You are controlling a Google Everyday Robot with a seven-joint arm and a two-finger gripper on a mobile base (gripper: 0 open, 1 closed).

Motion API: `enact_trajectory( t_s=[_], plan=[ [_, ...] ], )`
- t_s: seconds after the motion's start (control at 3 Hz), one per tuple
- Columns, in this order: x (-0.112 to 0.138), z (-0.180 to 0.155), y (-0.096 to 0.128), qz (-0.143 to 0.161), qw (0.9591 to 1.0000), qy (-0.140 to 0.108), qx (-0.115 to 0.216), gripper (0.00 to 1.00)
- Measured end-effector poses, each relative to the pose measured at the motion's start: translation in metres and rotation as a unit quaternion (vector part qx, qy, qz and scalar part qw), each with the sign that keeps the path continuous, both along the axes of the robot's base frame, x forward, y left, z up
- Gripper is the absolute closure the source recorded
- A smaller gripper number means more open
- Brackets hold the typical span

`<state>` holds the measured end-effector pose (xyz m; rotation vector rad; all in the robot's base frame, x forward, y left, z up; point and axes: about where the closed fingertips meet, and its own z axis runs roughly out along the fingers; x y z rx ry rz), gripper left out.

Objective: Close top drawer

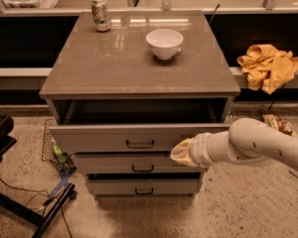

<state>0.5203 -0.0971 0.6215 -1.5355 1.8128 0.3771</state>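
Observation:
The top drawer (104, 139) of the grey-brown cabinet (129, 63) stands partly open, and its inside is in shadow. Its tall flat front carries a small dark loop handle (140, 144) at the middle. My gripper (181, 152), at the end of the white arm (258, 145) reaching in from the right, is pressed against the right part of that front panel, right of the handle.
A white bowl (164, 43) and a can (100, 14) stand on the cabinet top. Two slimmer drawers (109, 163) (114, 186) sit below. A yellow cloth (268, 66) lies on the right ledge. A dark chair base (20, 202), cables and a wire basket (48, 145) are at the left.

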Motion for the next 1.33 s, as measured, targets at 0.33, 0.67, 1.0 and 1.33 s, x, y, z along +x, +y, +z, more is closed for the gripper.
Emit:
enact_trajectory(
  t_s=[0.33, 0.67, 1.0, 1.33],
  plan=[
    [0.000, 0.000, 0.000, 0.000, 1.0000, 0.000, 0.000, 1.00],
    [0.035, 0.002, -0.007, 0.000, 1.0000, -0.006, -0.002, 1.00],
    [0.074, 0.004, -0.017, -0.001, 0.9999, -0.012, -0.007, 1.00],
    [0.074, 0.004, -0.017, -0.001, 0.9999, -0.012, -0.007, 1.00]
  ],
)
